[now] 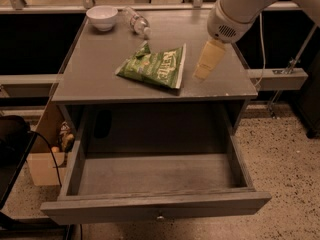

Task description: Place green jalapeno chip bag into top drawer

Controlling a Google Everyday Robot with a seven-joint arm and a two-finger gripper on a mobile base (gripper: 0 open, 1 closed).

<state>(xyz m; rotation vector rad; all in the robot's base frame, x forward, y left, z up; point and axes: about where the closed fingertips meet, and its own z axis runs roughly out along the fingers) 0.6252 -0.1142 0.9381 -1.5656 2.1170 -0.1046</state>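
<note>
The green jalapeno chip bag (154,67) lies flat on the grey cabinet top (100,79), near its middle, pale lettering up. The top drawer (155,204) below is pulled fully open and holds nothing; its small metal knob (160,217) shows on the front panel. My gripper (206,64) hangs over the right part of the cabinet top, just right of the bag, its cream fingers pointing down-left and apart from the bag. It holds nothing that I can see.
A white bowl (102,17) and a clear plastic bottle (137,22) lying on its side are at the back of the cabinet top. A cardboard box (42,166) and a dark object with a cable stand on the floor at the left. A rail (280,79) runs at the right.
</note>
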